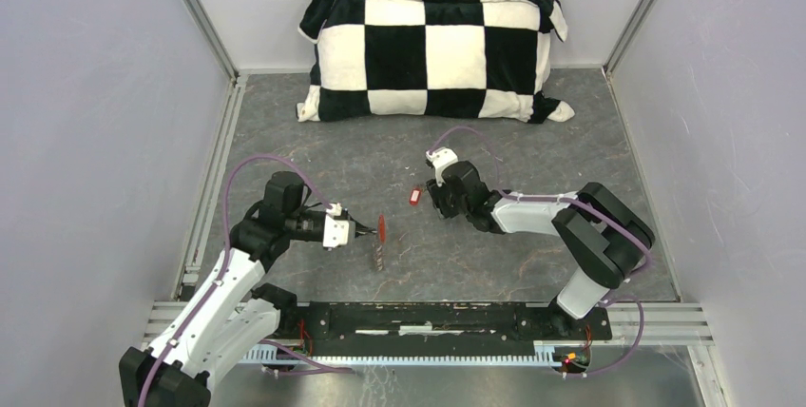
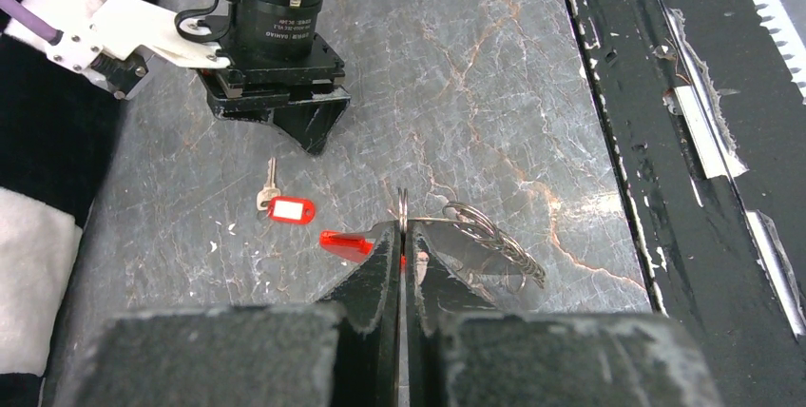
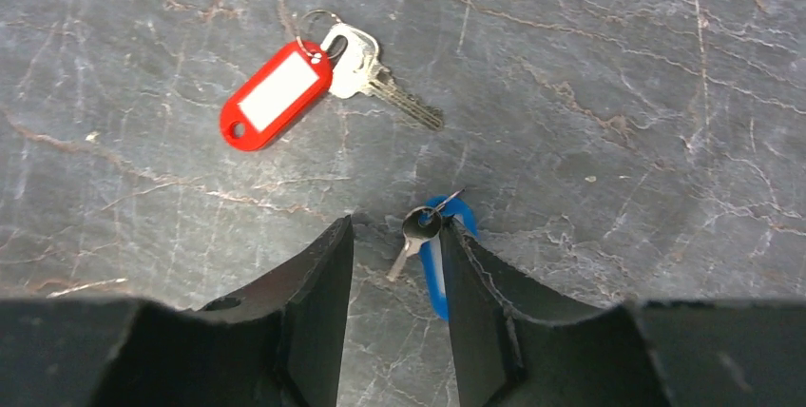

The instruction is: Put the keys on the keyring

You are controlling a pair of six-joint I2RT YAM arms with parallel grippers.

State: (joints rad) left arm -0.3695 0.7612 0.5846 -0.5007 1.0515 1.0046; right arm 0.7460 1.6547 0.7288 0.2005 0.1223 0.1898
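My left gripper (image 1: 364, 229) (image 2: 404, 232) is shut on a thin silver keyring (image 2: 403, 205), held edge-on well above the table. A red tag (image 2: 342, 243) (image 1: 381, 225) and a chain of small rings (image 2: 499, 243) hang from it. My right gripper (image 1: 436, 203) (image 3: 397, 232) is open, low over the table. A small silver key with a blue tag (image 3: 435, 279) lies between its fingers, close against the right-hand finger. A second key with a red-and-white tag (image 3: 276, 93) (image 1: 412, 196) (image 2: 289, 209) lies on the table just beyond it.
A black-and-white checkered pillow (image 1: 432, 50) lies along the back wall. A black rail (image 1: 428, 317) runs across the near edge. Aluminium frame rails (image 1: 214, 169) border the grey marbled table on the left. The right gripper's camera housing (image 2: 276, 36) shows in the left wrist view.
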